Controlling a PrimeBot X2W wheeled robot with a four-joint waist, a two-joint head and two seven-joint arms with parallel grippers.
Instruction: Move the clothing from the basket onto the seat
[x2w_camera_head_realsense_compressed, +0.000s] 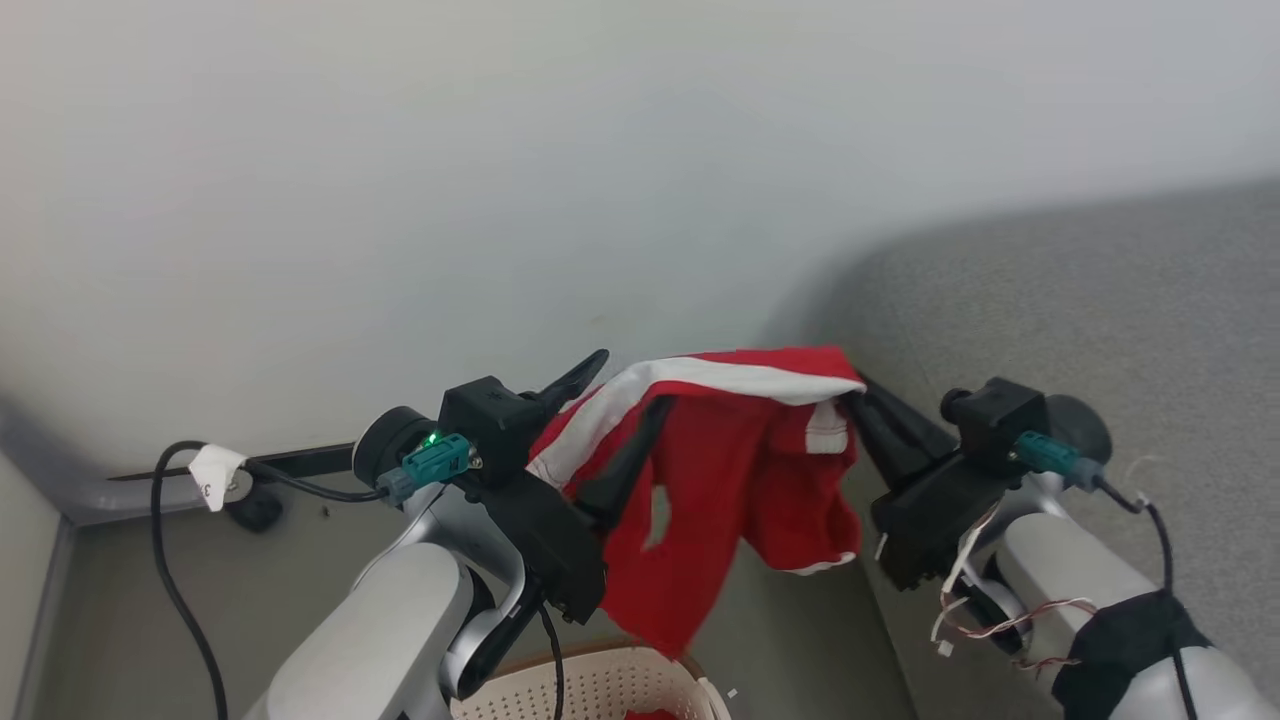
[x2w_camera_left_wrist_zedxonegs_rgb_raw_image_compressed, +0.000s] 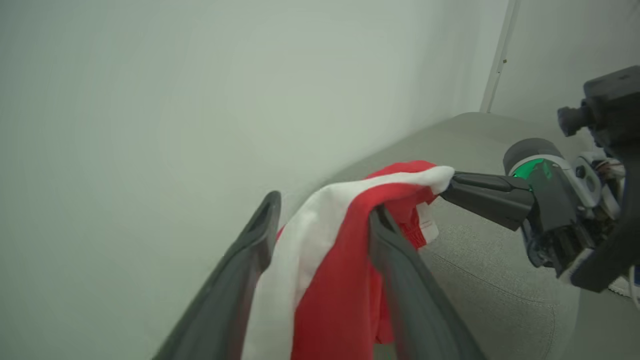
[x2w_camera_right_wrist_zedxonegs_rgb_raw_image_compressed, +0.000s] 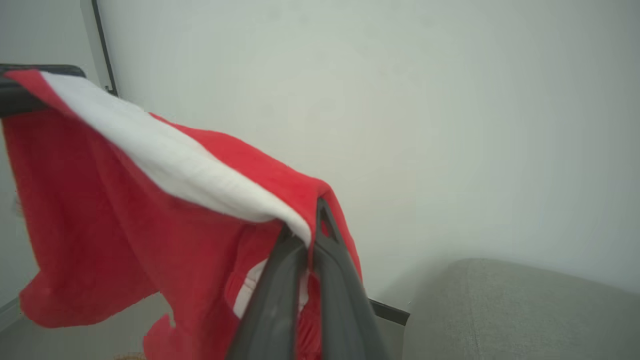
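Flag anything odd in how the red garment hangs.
The clothing is pinched by the right gripper, yet it also drapes over one finger of the open left gripper; it may be caught there.

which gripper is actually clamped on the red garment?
The right gripper, shut on the edge of the soft red white-striped garment; the left gripper stands open, cloth just draped over one finger.
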